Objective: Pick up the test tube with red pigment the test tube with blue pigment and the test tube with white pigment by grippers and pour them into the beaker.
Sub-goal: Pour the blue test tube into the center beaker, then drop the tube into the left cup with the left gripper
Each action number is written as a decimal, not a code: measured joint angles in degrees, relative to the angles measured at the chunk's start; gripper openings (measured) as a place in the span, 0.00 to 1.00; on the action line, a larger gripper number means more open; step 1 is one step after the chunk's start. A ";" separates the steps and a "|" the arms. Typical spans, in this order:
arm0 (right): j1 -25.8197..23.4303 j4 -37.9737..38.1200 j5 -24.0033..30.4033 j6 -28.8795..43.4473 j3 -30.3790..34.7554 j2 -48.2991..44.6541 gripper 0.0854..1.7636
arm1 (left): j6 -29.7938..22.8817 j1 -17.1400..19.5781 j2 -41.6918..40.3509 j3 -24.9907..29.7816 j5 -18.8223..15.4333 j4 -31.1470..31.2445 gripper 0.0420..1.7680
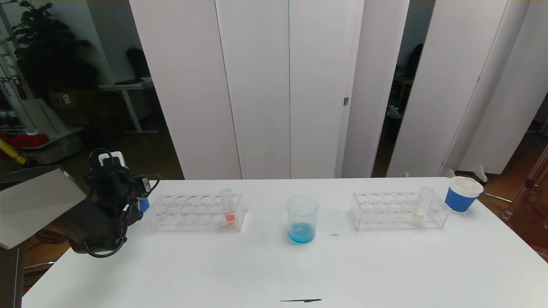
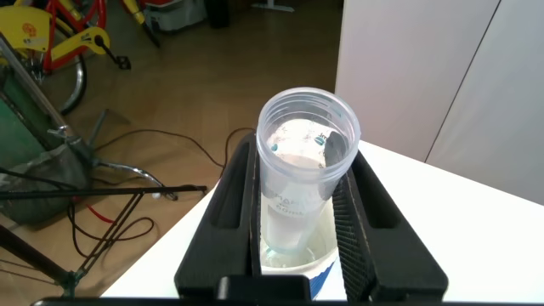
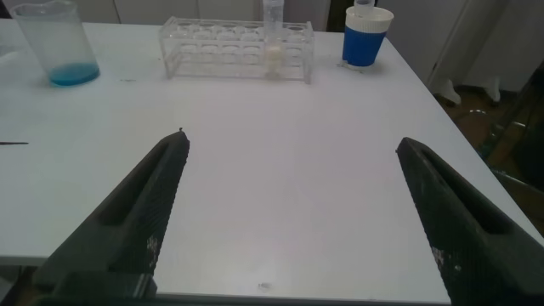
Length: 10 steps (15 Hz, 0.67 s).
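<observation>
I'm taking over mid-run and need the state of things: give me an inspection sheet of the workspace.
Surface: white table, one dark mark near its front edge.
Job's things: beaker at centre holds blue liquid; test tube with red pigment in left rack; test tube with white pigment in right rack.
Clutter: blue-banded paper cup at far right.
Grippers: left gripper shut on an emptied test tube over another cup at the table's left edge; right gripper open above bare table.
Cables: black loops on left arm.
Surroundings: white partitions, plant, bicycle.
</observation>
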 joint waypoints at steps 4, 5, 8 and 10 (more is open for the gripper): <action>0.00 0.00 0.00 0.02 0.00 0.02 0.99 | -0.44 0.02 0.17 0.20 -0.61 1.55 0.31; 0.00 -0.02 0.02 0.02 0.00 0.00 0.99 | -0.44 0.00 0.09 0.24 -0.63 1.60 0.31; 0.00 0.00 0.00 0.05 0.00 0.00 0.99 | -0.40 -0.01 -0.28 0.33 -0.63 1.68 0.31; 0.00 0.00 -0.02 0.05 0.00 0.00 0.99 | -0.38 -0.12 -0.41 0.41 -0.57 1.74 0.31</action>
